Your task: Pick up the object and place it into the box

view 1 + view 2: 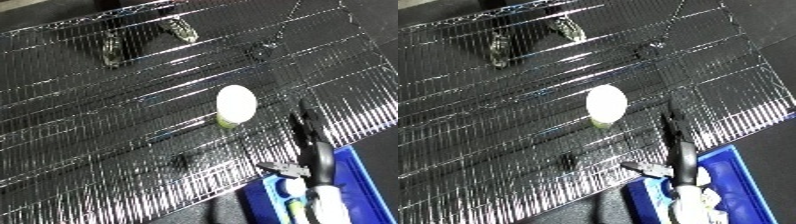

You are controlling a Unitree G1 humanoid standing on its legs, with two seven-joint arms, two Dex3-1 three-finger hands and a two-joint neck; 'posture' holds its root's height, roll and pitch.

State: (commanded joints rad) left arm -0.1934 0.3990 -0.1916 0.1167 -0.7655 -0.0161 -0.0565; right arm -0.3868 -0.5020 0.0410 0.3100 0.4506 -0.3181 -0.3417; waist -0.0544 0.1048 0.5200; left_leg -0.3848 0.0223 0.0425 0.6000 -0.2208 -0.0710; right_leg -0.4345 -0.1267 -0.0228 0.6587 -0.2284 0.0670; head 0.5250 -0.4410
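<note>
The object is a small container (236, 102) with a round white lid and a yellow-green body, lying on the wire shelf (107, 115) near its middle right. My right hand (315, 152) comes up from the lower right, open, with straight fingers pointing up the shelf and the thumb (282, 170) stuck out to the left. Its fingertips end just right of the container, apart from it. The blue bin (734, 159) sits at the lower right under my white forearm (327, 205), with white items (292, 187) inside. My left hand does not show.
The shiny wire shelf fills most of the view, with its front edge running diagonally at the lower right. Two dark mottled shapes (182, 27) (111, 49) show through the wires at the top. A small black clip (180, 160) sits near the front edge.
</note>
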